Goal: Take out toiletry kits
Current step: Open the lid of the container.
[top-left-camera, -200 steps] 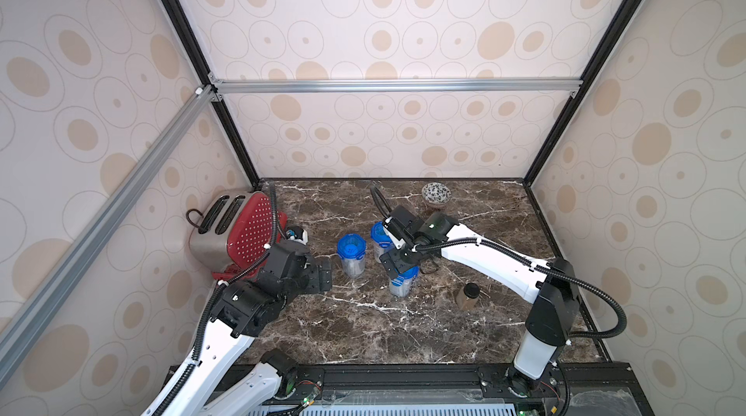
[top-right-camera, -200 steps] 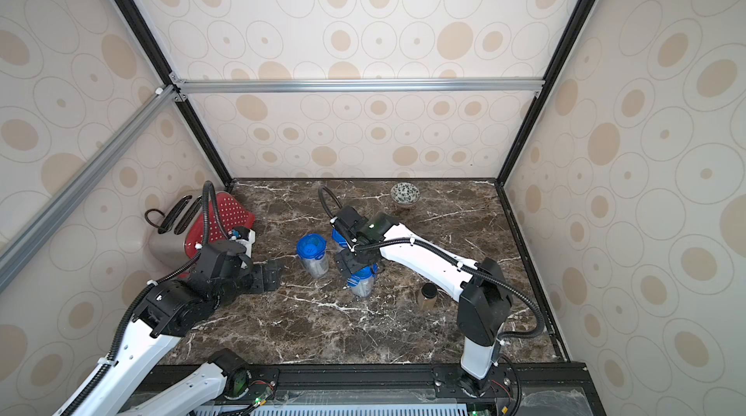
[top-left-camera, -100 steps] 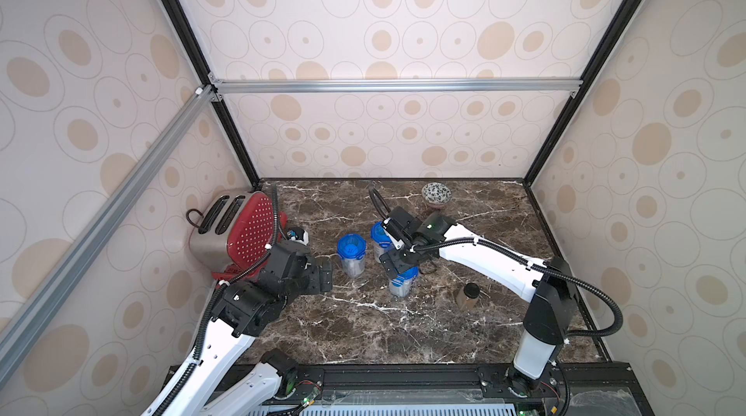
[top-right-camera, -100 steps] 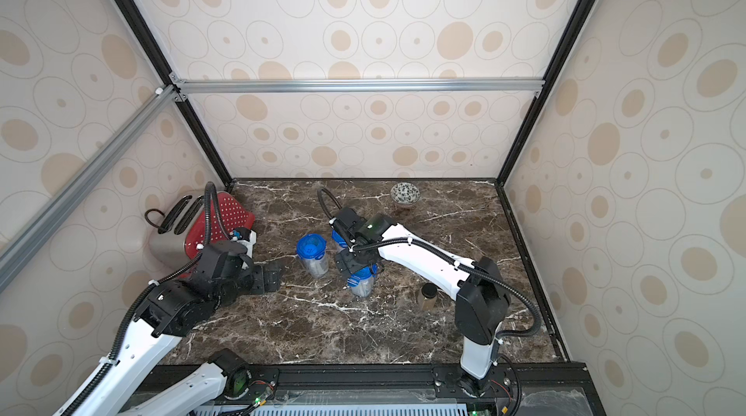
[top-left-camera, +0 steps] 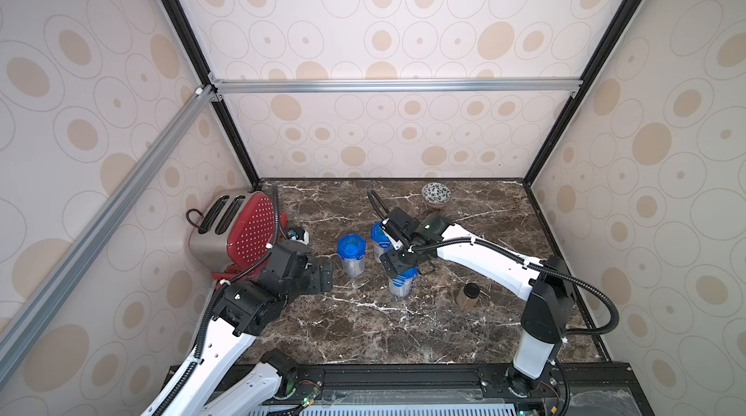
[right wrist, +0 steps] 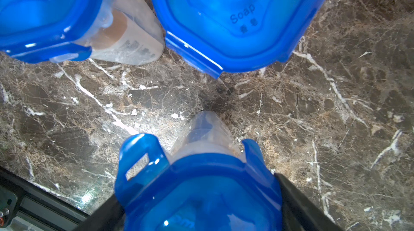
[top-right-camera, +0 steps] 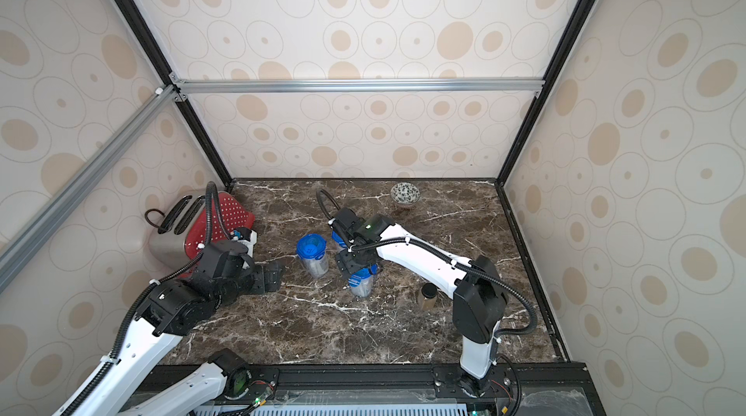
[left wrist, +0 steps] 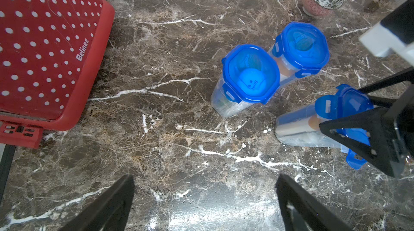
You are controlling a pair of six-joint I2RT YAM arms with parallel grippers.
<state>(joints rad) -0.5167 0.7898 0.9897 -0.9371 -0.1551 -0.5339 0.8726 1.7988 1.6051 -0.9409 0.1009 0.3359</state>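
Dark brown marble veined with white forms the tabletop, boxed in by walls papered with beige ovals. At the far left a red toaster sits against the wall. Just beside it the left gripper hovers over bare marble, fingers spread wide and holding nothing. Next come three clear jars with blue clip lids, all upright: the left jar, the back jar just beside it, and the near jar a little apart toward the front edge. The toiletry kits are inside these jars: a white bottle with a gold-brown cap leans in the near jar, another such bottle shows through the back jar's wall, and a round packet marked Soap lies under the left jar's lid. The right gripper reaches down over the near jar, its fingers set against opposite sides of the lid, grasping it; the lid's clips stand flipped up. Farther right a patterned bowl stands near the back wall, and a small brown jar stands alone nearer the front.
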